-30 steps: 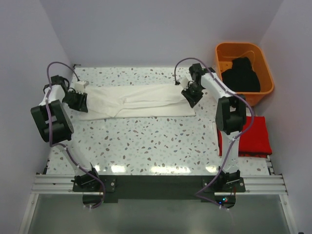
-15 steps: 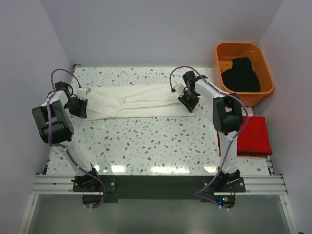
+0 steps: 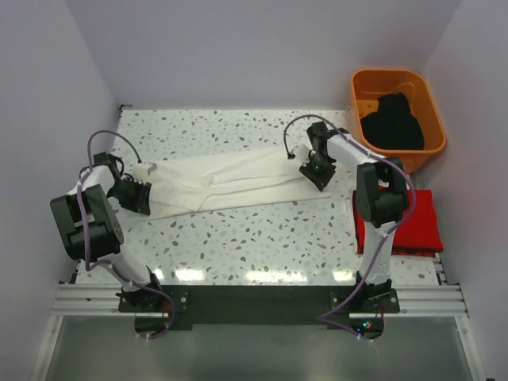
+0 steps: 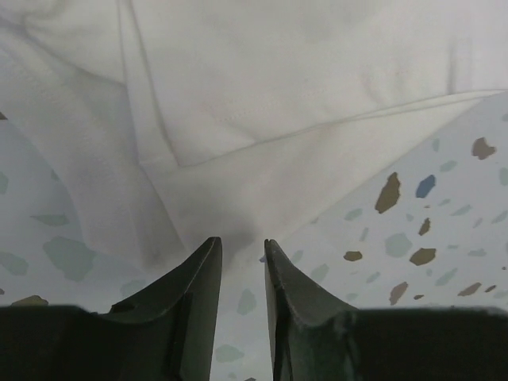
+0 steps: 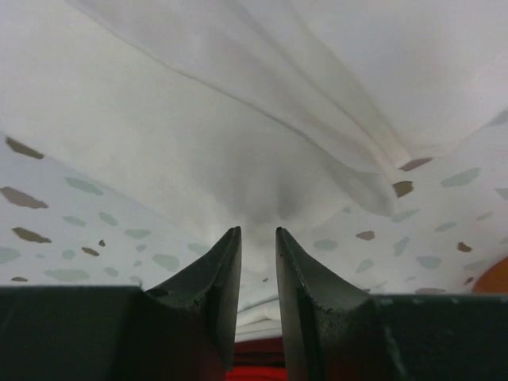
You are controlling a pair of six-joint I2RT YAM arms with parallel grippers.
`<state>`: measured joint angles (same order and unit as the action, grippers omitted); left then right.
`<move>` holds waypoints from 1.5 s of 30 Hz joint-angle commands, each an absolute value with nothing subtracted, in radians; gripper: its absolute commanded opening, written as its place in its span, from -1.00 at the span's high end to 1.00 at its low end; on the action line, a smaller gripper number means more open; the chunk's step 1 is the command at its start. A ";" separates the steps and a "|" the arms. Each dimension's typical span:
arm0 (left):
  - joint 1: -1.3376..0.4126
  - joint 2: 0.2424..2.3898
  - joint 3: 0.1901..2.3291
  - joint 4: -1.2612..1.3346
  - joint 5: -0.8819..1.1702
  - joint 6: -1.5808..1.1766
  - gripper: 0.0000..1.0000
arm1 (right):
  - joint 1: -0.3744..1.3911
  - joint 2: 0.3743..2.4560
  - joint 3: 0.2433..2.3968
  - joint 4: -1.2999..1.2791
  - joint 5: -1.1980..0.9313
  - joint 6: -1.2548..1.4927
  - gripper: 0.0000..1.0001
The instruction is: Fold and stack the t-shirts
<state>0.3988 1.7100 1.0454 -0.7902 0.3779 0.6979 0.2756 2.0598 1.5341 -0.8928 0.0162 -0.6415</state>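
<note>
With the left claw (image 4: 242, 242) and right claw (image 5: 258, 232) each parted on an end of the white shirt (image 3: 230, 181) stretched across the counter (image 3: 238, 238), either may slip, spoiling the fold.

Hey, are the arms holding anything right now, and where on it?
Neither holds the white t-shirt. The left tool is open at the edge at the left end of the folded strip, and the right tool is open at the edge at its right end.
</note>
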 commanded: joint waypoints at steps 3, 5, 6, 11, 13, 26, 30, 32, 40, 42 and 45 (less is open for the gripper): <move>0.408 1.634 1.173 -0.867 0.596 0.615 0.21 | 0.305 2.014 1.829 -1.005 -0.245 -0.496 0.32; 0.408 1.655 1.201 -0.873 0.640 0.563 0.17 | 0.334 2.022 1.873 -0.977 -0.308 -0.439 0.27; 0.408 1.663 1.210 -0.870 0.646 0.542 0.15 | 0.353 2.026 1.900 -0.967 -0.360 -0.408 0.25; 0.408 1.700 1.189 -0.827 0.638 0.376 0.04 | 0.494 2.080 1.928 -0.801 -0.507 -0.175 0.12; 0.408 1.703 1.157 -0.789 0.602 0.318 0.04 | 0.558 2.097 1.925 -0.694 -0.535 -0.068 0.00; 0.445 1.753 1.091 -0.677 0.442 -0.043 0.09 | 0.900 2.197 1.864 -0.316 -0.344 -0.293 -0.15; 0.448 1.792 1.112 -0.658 0.449 -0.081 0.08 | 0.959 2.256 1.904 -0.293 -0.278 -0.369 -0.15; 0.448 1.802 1.130 -0.660 0.460 -0.087 0.07 | 0.971 2.292 1.933 -0.301 -0.258 -0.383 -0.15; 0.449 1.836 1.154 -0.664 0.469 -0.087 0.06 | 1.005 2.344 1.936 -0.327 -0.216 -0.462 -0.11; 0.448 1.839 1.152 -0.663 0.472 -0.086 0.06 | 1.005 2.350 1.939 -0.324 -0.206 -0.462 -0.06; 0.449 1.842 1.154 -0.658 0.471 -0.087 0.06 | 1.006 2.349 1.945 -0.321 -0.193 -0.450 -0.04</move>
<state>0.4450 1.8252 1.1263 -0.6960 0.4629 -0.0692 0.9970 2.3577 1.8984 -0.3653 -0.2211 -0.4301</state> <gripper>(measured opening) 0.468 0.525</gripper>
